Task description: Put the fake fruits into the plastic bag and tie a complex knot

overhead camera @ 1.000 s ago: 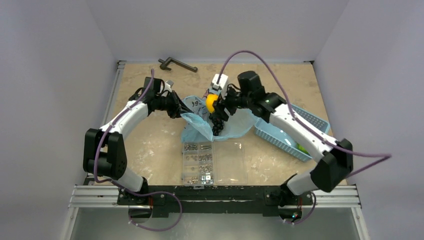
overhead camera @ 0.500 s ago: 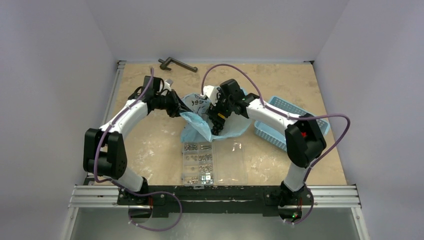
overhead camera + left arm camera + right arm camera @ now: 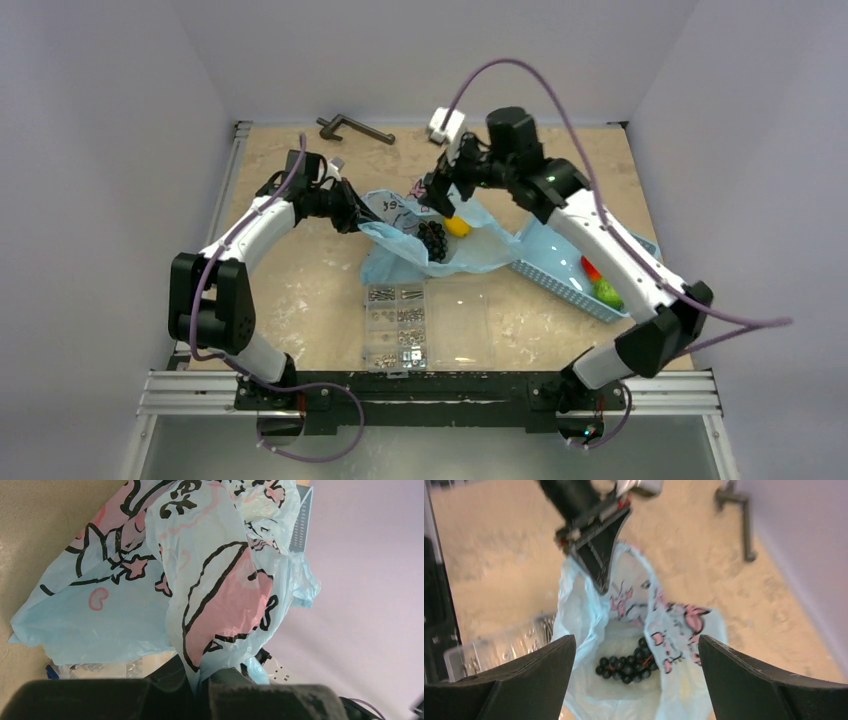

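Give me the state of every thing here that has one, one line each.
plastic bag, mouth open, untied, one edge pinched.
left gripper, shut on the plastic bag.
right gripper, open, empty, above the bag.
grape bunch, inside the bag.
lemon, in the bag's mouth beside the grapes.
blue basket, holds a red fruit and a green fruit.

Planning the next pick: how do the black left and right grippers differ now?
The left gripper is shut on the edge of the light-blue printed plastic bag; the right gripper is open and empty. The left sits beside the bag; the right hovers above its mouth. Both face the bag.
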{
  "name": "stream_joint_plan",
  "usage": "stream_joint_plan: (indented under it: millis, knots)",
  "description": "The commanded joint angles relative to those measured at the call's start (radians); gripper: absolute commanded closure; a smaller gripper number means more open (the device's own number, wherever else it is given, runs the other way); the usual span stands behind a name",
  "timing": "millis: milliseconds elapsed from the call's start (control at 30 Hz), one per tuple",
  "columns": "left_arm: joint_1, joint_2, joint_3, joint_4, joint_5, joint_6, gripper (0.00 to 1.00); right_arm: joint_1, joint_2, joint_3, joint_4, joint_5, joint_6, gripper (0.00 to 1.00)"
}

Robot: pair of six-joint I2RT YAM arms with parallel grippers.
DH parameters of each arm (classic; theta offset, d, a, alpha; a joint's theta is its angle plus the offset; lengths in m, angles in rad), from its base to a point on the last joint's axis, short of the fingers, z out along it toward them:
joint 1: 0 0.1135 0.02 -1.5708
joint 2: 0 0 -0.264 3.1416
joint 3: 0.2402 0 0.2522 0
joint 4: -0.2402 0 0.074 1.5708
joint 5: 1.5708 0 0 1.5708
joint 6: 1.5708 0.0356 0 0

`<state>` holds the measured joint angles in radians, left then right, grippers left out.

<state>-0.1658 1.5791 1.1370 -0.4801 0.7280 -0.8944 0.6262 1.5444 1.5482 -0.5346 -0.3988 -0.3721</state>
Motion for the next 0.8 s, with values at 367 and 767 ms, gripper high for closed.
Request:
stream_joint_plan:
  millis: [367,767]
  knots:
    - [0.008,-0.029,0.014,0.006,-0.008,0.035,1.0,-0.822,-0.128,-0.08,-0.246,0.056,0.063,0.29]
    - [0.006,-0.031,-0.006,0.006,-0.018,0.047,1.0,-0.969,-0.124,-0.473,-0.186,0.263,-0.197,0.27]
